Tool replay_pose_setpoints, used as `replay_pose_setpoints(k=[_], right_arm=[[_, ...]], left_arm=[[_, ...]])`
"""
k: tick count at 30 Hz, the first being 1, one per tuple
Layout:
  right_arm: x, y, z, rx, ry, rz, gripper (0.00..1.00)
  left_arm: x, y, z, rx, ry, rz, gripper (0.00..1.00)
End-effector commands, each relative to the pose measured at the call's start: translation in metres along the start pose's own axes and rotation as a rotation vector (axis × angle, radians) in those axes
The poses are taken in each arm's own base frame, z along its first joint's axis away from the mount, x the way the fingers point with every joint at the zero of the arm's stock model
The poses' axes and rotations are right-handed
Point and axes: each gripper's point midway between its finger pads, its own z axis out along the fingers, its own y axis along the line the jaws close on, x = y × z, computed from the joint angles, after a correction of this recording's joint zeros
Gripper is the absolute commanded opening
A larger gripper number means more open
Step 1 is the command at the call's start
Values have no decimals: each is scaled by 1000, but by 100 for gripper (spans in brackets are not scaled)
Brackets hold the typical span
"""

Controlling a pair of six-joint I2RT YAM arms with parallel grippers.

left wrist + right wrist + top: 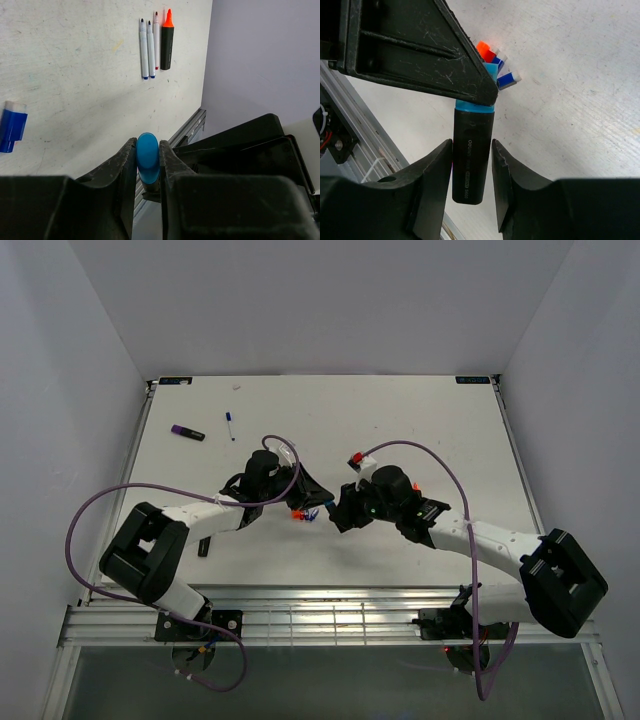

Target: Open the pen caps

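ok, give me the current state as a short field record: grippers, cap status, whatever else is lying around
left gripper: shut on chunky blue plastic highlighter cap
right gripper: opening around black highlighter body
cap status: seated on body
elsewhere: loose orange cap, bare orange-tipped highlighter, three thin white pens, purple-capped highlighter

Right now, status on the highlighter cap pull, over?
Left gripper shut on blue cap. Right gripper opening around black highlighter body. Cap not yet off. Loose orange cap on table beneath, nothing blocking.
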Motion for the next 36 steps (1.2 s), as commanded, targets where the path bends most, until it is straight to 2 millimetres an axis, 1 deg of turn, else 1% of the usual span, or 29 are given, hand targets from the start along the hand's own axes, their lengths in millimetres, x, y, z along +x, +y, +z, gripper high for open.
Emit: replay_pose_setpoints(k=[1, 4, 7, 9, 15, 16, 18, 19, 20, 22, 23, 24, 25, 26, 27, 28, 29, 30, 31, 32, 33, 35, 36], right_arm=[[-11, 5, 2, -15, -34, -37, 46], [-9, 3, 4, -13, -25, -44, 52], [-8, 3, 7, -19, -15, -45, 53], [-9, 4, 9, -21, -13, -46, 53], [-10, 7, 16, -40, 4, -45, 48], [-12, 9, 18, -45, 3, -48, 44], [-12, 8, 19, -43, 7, -40, 33], [-11, 6, 20, -33, 8, -35, 14], [-10, 4, 21, -23, 10, -26, 8], [-8, 0, 20, 5, 8, -26, 8], [-3, -4, 20, 30, 20, -26, 8], [0, -4, 19, 48, 28, -38, 8], [-1, -15, 18, 131, 12, -55, 8], [5, -25, 14, 212, 26, -76, 8], [12, -21, 13, 251, 37, -115, 8], [9, -37, 7, 374, 10, -149, 8], [12, -43, 3, 433, 13, -173, 8], [26, -45, -3, 486, 57, -219, 8], [23, -60, -12, 600, 35, -253, 8], [25, -66, -18, 655, 38, -279, 8], [32, -73, -25, 707, 64, -309, 8], [38, -75, -25, 699, 81, -320, 8], [37, -75, -24, 672, 76, -301, 8]], left_arm=[[3, -15, -5, 56, 15, 36, 0], [5, -16, -8, 60, 16, 38, 0], [6, -17, -10, 65, 17, 41, 0], [6, -19, -11, 71, 17, 44, 0], [8, -18, -12, 69, 19, 39, 0], [7, -18, -12, 69, 19, 36, 0], [5, -23, -11, 78, 19, 36, 0], [5, -24, -11, 80, 20, 37, 0], [2, -25, -10, 80, 11, 36, 0], [0, -23, -9, 65, 6, 28, 0], [-5, -22, -8, 54, -12, 22, 0], [-9, -23, -8, 52, -21, 17, 0], [-13, -21, -8, 46, -30, 6, 0], [-23, -19, -10, 42, -54, -8, 0], [-31, -22, -11, 49, -66, -24, 0], [-37, -21, -11, 48, -72, -36, 0], [-53, -17, -16, 44, -104, -57, 0], [-62, -20, -20, 55, -113, -84, 0], [-71, -18, -23, 56, -131, -103, 0], [-86, -16, -31, 58, -164, -125, 0], [-91, -18, -35, 69, -168, -132, 0], [-108, -25, -44, 91, -201, -116, 0], [-112, -28, -47, 99, -209, -102, 0]])
